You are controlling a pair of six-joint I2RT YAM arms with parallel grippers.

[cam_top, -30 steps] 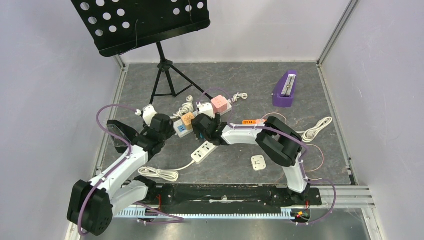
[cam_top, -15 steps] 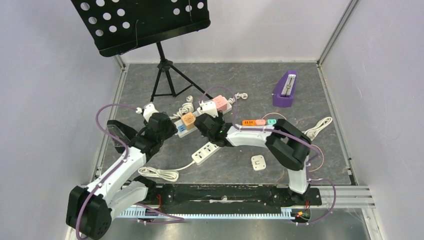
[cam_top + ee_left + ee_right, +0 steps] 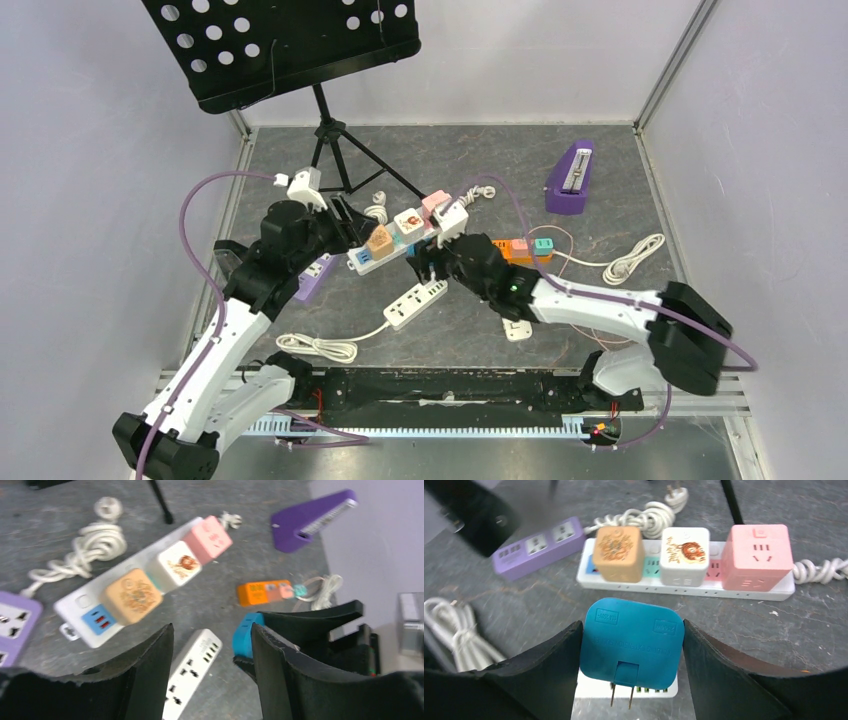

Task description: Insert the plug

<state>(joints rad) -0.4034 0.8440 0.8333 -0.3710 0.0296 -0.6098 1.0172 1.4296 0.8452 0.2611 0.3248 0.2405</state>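
My right gripper [image 3: 632, 630] is shut on a teal square plug [image 3: 631, 642], whose two metal prongs point down. It hangs above the end of a white power strip [image 3: 591, 687] lying on the grey floor. From above, the right gripper [image 3: 432, 262] sits just past that strip [image 3: 415, 303]. My left gripper [image 3: 212, 635] is open with nothing between its fingers. It hovers to the left [image 3: 335, 225] and looks across at the plug [image 3: 245, 635].
A long white strip [image 3: 395, 240] carries orange, white and pink cube adapters. A purple strip [image 3: 315, 278] lies at the left, an orange one [image 3: 515, 245] at the right. Around them stand a music stand tripod [image 3: 330, 150], a purple metronome [image 3: 570, 180], a small white adapter [image 3: 517, 325] and coiled cables [image 3: 318, 347].
The right jaws have closed on the teal plug, and that arm has swung its elbow out to the right. The left arm has lifted and moved toward the back.
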